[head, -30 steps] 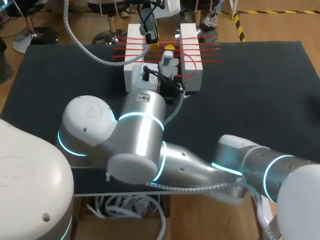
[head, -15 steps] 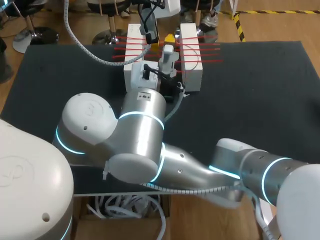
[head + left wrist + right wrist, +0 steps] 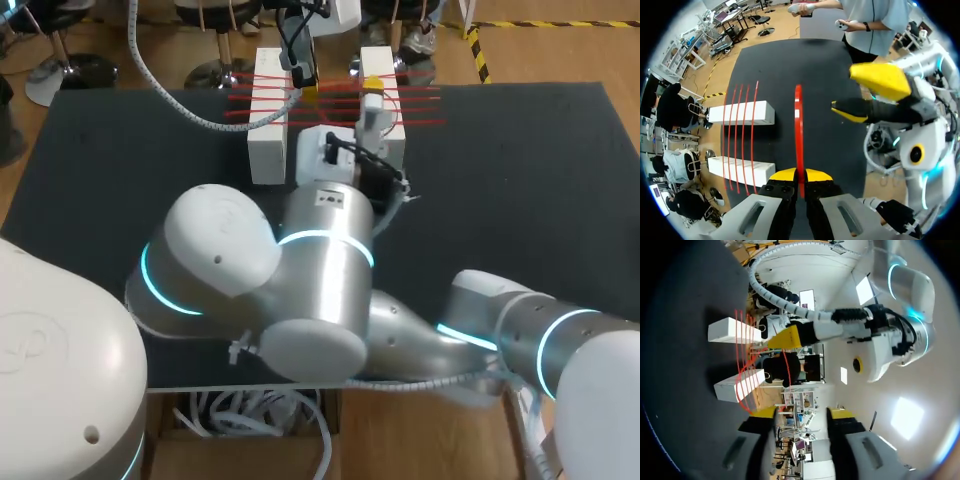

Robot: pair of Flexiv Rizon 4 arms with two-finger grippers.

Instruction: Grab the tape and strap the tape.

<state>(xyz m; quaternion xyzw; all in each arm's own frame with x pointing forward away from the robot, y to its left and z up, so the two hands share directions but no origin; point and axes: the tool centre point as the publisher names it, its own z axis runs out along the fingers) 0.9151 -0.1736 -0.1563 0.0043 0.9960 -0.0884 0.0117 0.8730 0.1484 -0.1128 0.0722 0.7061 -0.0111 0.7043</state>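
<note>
Left gripper point(image 3: 800, 176) clamped on a red tape strand point(image 3: 798, 125) near the two white blocks point(image 3: 742, 112) at the table's point(image 3: 520, 180) far edge, more strands stretched across them; right gripper point(image 3: 802, 413) fingers apart, holding nothing.

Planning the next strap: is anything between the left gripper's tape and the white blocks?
Nothing visible: only bare mat separates the tape from the white blocks; the open right gripper is on the tape's other side.

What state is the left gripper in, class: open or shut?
Shut. In the left wrist view, the left gripper has both yellow fingers pressed against the red tape between them.
</note>
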